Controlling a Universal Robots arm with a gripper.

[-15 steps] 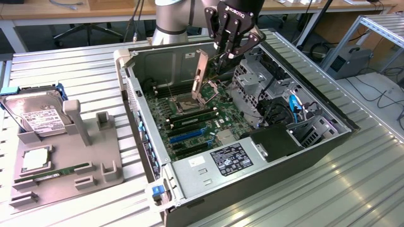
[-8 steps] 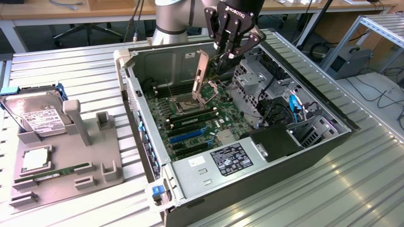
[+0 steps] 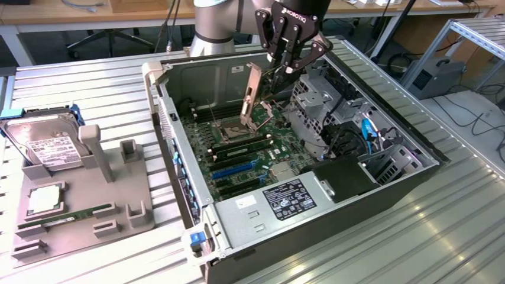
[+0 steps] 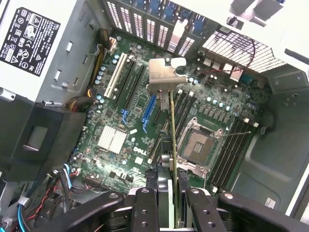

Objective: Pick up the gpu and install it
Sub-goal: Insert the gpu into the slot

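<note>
My gripper [image 3: 285, 66] hangs over the open computer case [image 3: 410, 177], shut on the gpu [image 3: 252, 93]. The gpu is a thin dark card held on edge, with its pale metal bracket strip pointing down toward the motherboard [image 3: 245, 148]. In the wrist view the gpu [image 4: 172, 140] runs edge-on away from my gripper [image 4: 172, 212], and its bracket [image 4: 164, 79] floats above the expansion slots [image 4: 130, 87] near the case's rear grille. The card is in the air, apart from the board.
To the exterior view's left of the case lies a grey tray [image 3: 118, 207] with a hard drive [image 3: 49, 145], a processor [image 3: 44, 199] and a green memory stick [image 3: 67, 214]. Drive cages and cables [image 3: 347, 136] crowd the case's right side. The power supply [image 3: 288, 200] sits at the front.
</note>
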